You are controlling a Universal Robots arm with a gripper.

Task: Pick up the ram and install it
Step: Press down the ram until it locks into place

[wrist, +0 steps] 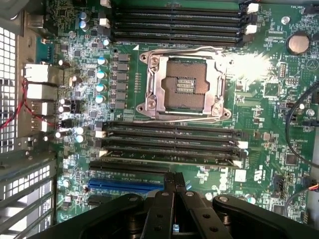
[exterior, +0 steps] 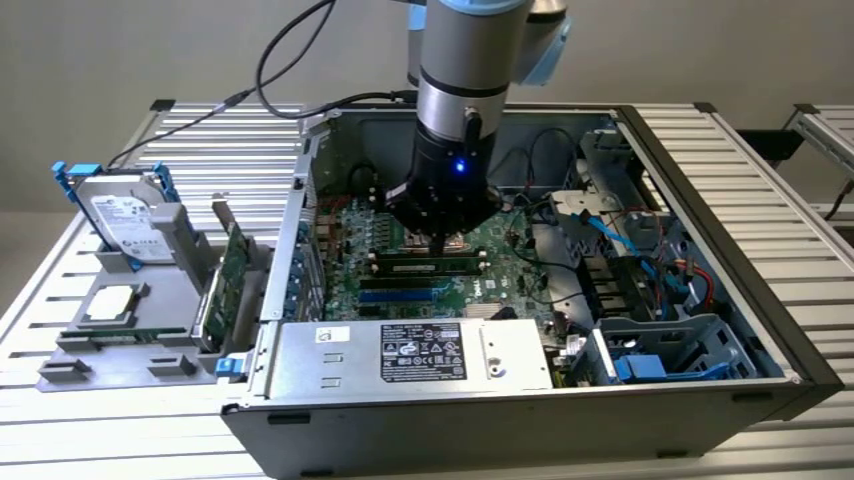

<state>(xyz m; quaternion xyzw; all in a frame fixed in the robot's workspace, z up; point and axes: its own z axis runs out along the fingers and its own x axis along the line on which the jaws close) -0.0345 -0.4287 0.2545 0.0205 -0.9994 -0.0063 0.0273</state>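
Fingers (wrist: 167, 199) pressed together, empty, over the motherboard (wrist: 259, 99) — the ram (exterior: 424, 266) sits in a slot below the socket (wrist: 182, 84); I'd press it evenly, straight down.

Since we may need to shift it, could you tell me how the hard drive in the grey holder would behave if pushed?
The hard drive looks like a rigid metal-cased block, so it is probably stiff and heavy for its size. It stands upright in the grey holder, so a push high up might tip it.
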